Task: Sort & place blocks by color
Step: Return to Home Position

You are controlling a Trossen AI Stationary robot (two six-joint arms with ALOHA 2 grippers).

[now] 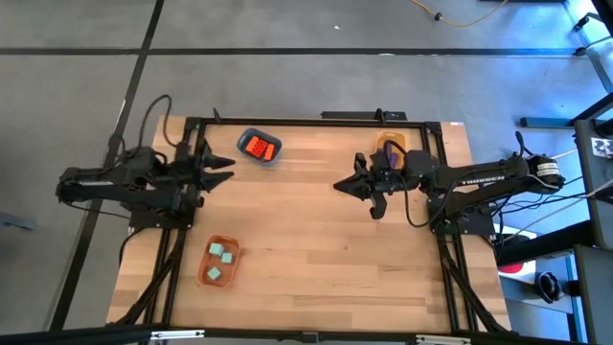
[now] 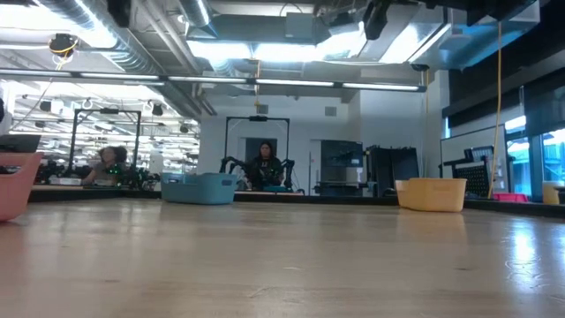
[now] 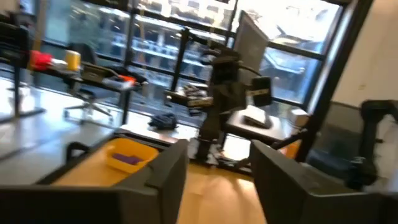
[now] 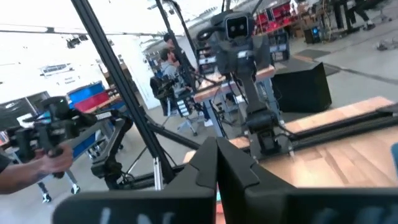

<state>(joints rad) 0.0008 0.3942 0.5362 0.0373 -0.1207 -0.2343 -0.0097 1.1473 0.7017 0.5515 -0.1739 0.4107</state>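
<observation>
Pale plank table (image 1: 316, 240), smooth; both dark arms are held high and level, pointing inward. Left gripper (image 1: 230, 171) at the left edge, fingers apart; right gripper (image 1: 337, 185) fingers pressed together, beside the yellow bowl (image 1: 404, 141). Tiny plastic blocks: orange-red blocks (image 1: 260, 148) in the blue bowl (image 1: 241, 140); teal blocks (image 1: 222, 252) in the orange bowl (image 1: 204, 275); purple blocks (image 1: 388, 149) in the yellow one.

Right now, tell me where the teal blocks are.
In the high view, the teal blocks lie in the orange bin at the table's lower left.

orange-red blocks (image 1: 259, 148), mint blocks (image 1: 222, 251), purple blocks (image 3: 127, 159)
</observation>
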